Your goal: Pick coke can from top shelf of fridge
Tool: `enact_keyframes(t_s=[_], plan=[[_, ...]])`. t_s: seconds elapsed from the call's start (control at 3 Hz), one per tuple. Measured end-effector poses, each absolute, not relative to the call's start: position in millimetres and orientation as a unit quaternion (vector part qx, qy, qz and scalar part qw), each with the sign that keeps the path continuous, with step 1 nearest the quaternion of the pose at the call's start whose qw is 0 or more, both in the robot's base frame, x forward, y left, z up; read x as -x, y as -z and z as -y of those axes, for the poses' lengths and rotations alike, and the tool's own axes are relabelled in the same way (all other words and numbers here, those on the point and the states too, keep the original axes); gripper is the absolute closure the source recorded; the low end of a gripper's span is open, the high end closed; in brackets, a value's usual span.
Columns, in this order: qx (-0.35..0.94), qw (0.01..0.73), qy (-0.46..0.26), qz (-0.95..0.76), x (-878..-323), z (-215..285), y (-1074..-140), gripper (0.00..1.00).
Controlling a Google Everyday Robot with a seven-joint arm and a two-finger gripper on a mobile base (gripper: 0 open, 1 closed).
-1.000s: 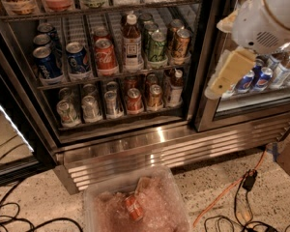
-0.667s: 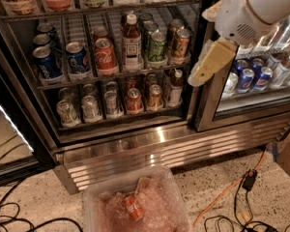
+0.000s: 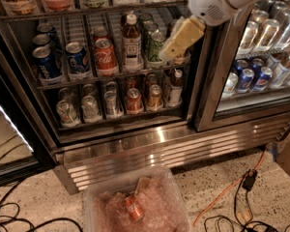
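The fridge (image 3: 135,144) stands open on the left half, with wire racks and a ribbed steel base. The coke can (image 3: 105,57), red with white script, stands upright on the second rack from the top in view, between Pepsi cans and a brown bottle. The top shelf (image 3: 87,7) is the highest rack in view; it carries containers cut off by the frame's top edge. My gripper (image 3: 171,50), cream-coloured on a white arm, hangs in front of the right end of the coke can's rack, over a green can (image 3: 154,45), well right of the coke can and apart from it.
Blue Pepsi cans (image 3: 77,59) stand left of the coke can and a bottle (image 3: 132,40) right of it. The lower rack holds several cans. The right glass door (image 3: 261,57) is shut. A clear bin (image 3: 135,204) with a small orange-red can sits on the floor, with cables (image 3: 232,192) around it.
The arm has swung left, from in front of the shut right door to in front of the open compartment, and the gripper now hangs by the right end of the can's rack.
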State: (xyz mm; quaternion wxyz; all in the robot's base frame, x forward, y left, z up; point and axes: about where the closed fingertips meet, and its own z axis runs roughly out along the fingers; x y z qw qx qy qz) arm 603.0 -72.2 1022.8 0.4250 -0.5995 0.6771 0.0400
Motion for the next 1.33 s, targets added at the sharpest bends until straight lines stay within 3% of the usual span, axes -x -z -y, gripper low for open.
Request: enact_keyframes(t_s=[0.33,1.0,1.33], plan=[[0.613,0.449,-0.064,-0.647,-612.4,35.4,-1038.0,0.0],[0.609,0.463,-0.076,-0.639,-614.9,26.7,-1040.1,0.0],[0.593,0.485,-0.122,-0.631,-621.5,1.6,-1028.1,0.0]])
